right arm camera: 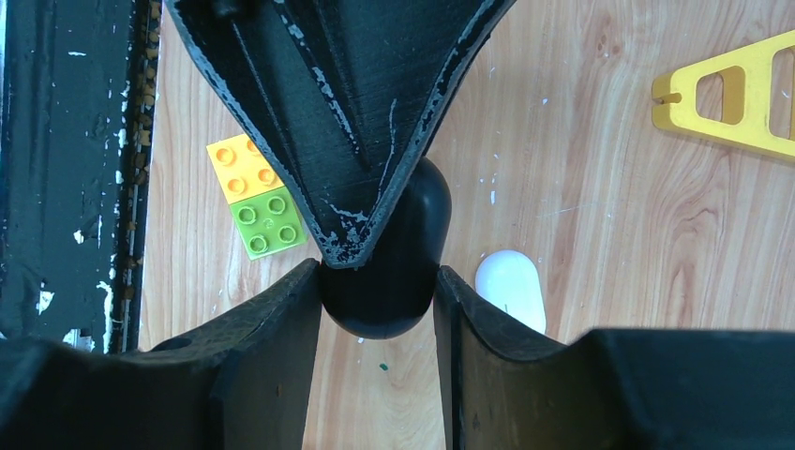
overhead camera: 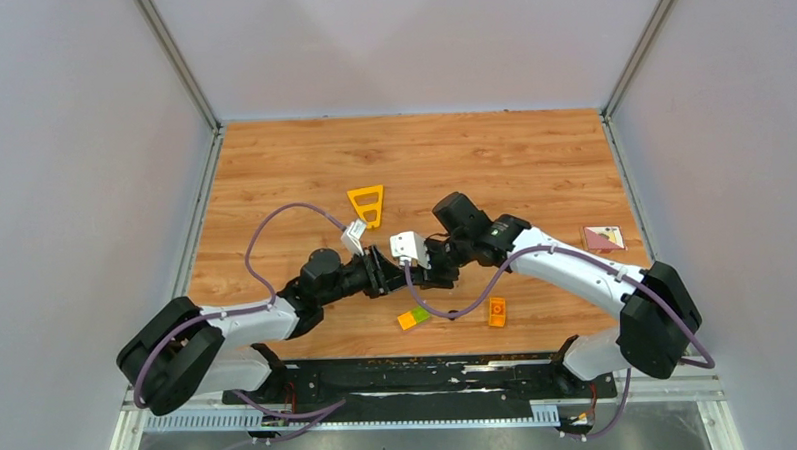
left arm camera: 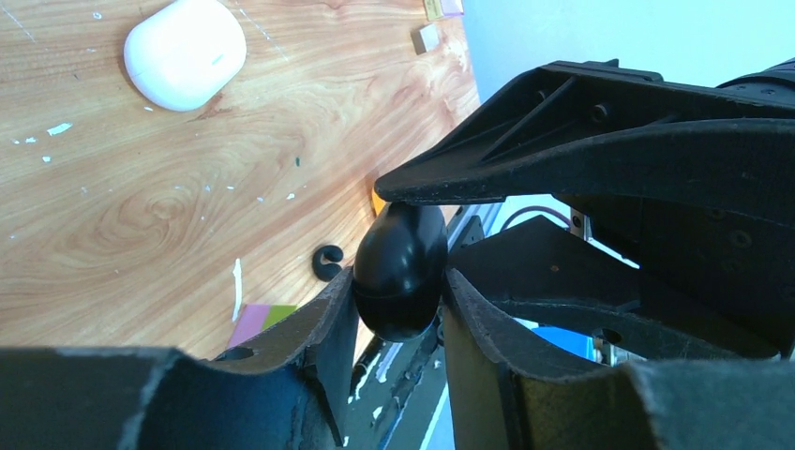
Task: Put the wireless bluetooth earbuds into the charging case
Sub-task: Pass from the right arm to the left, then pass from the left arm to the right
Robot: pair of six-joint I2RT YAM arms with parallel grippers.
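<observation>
A glossy black egg-shaped pod (left arm camera: 400,272) with a seam round its middle hangs above the table between both grippers. My left gripper (left arm camera: 398,300) is shut on its sides. My right gripper (right arm camera: 380,291) is shut on the same pod (right arm camera: 394,281) from the opposite side, and one of its fingers (left arm camera: 525,159) rests on the pod's top. The two grippers meet near the table's front middle (overhead camera: 408,270). The white charging case (left arm camera: 186,52) lies closed on the wood, apart from both grippers, and shows beside my right finger (right arm camera: 511,286). The earbuds are out of view.
An orange and green brick (right arm camera: 255,192) lies near the front edge (overhead camera: 413,319), an orange brick (overhead camera: 497,312) to its right. A yellow triangle frame (overhead camera: 367,204) lies behind the grippers. A small black C-shaped piece (left arm camera: 327,262) and a pink card (overhead camera: 603,239) lie on the table.
</observation>
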